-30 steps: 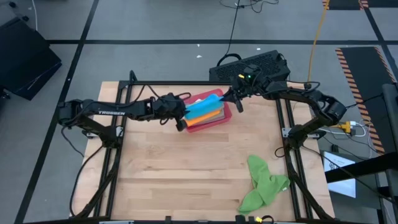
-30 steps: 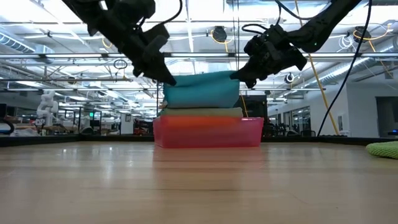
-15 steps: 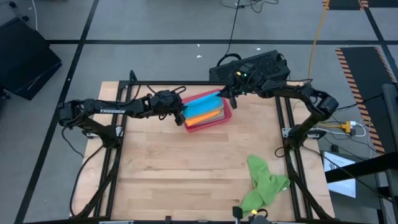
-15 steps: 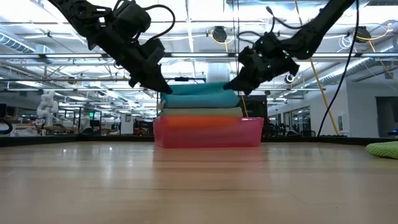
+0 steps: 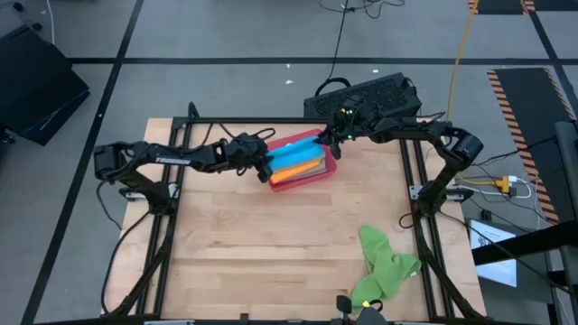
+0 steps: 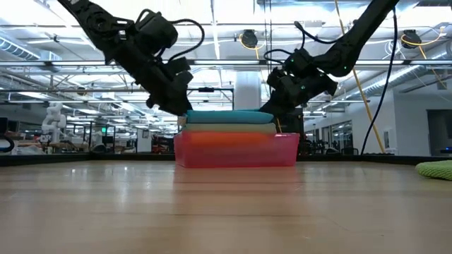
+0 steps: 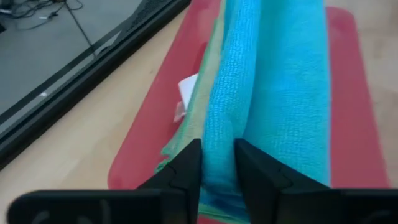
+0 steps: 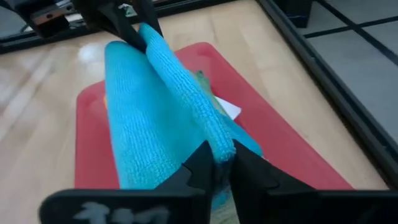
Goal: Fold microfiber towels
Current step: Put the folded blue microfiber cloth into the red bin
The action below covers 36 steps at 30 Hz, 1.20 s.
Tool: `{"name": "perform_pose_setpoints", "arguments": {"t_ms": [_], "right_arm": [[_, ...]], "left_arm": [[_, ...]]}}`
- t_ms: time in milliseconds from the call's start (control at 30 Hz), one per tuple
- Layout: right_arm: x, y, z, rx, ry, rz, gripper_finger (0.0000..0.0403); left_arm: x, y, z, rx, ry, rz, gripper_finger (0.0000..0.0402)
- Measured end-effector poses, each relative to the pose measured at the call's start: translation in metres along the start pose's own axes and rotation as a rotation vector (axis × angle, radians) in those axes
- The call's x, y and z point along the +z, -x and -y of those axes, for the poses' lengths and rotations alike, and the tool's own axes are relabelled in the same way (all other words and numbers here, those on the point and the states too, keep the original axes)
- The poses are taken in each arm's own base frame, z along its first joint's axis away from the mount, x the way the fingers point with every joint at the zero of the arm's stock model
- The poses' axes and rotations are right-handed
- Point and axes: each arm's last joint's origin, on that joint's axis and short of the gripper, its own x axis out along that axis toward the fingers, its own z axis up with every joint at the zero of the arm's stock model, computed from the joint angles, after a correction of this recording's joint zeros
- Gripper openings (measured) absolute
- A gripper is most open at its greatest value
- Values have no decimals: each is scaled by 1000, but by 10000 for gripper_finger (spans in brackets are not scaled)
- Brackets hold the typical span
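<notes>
The tray (image 5: pixel 327 171) sits at the upper centre of the surface (image 5: pixel 271 244), with folded towels (image 5: pixel 293 161) stacked in it. One loose towel (image 5: pixel 384 266) lies at lower right.

Grey concrete floor (image 5: pixel 226 36) with black tape lines, orange cable (image 5: pixel 461 45) trailing across it, hazard-striped mat (image 5: pixel 533 99) off to one side. Overhead it's bright ceiling lights (image 6: pixel 226 14) and steel trusses.

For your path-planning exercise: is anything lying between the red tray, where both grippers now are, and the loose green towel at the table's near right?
Nothing visible: only bare table separates the red tray from the green towel.
</notes>
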Motion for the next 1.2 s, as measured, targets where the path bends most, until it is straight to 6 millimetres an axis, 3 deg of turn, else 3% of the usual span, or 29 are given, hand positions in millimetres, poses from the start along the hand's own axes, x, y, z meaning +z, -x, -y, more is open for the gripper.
{"name": "perform_pose_setpoints", "arguments": {"t_ms": [233, 500, 700, 967, 1200], "right_arm": [[5, 4, -1, -44, 31, 13, 99], [36, 22, -20, -287, 173, 63, 136], [45, 7, -37, -96, 245, 178, 98], [21, -27, -30, -30, 204, 132, 8], [-2, -46, -24, 39, 76, 71, 5]], "left_arm": [[-1, -3, 0, 23, 3, -2, 148], [-1, -2, 1, 49, -4, 6, 182], [-1, -2, 1, 73, -19, 9, 201], [-1, -1, 8, 86, -72, 18, 220], [0, 2, 14, 102, -118, 42, 225]]}}
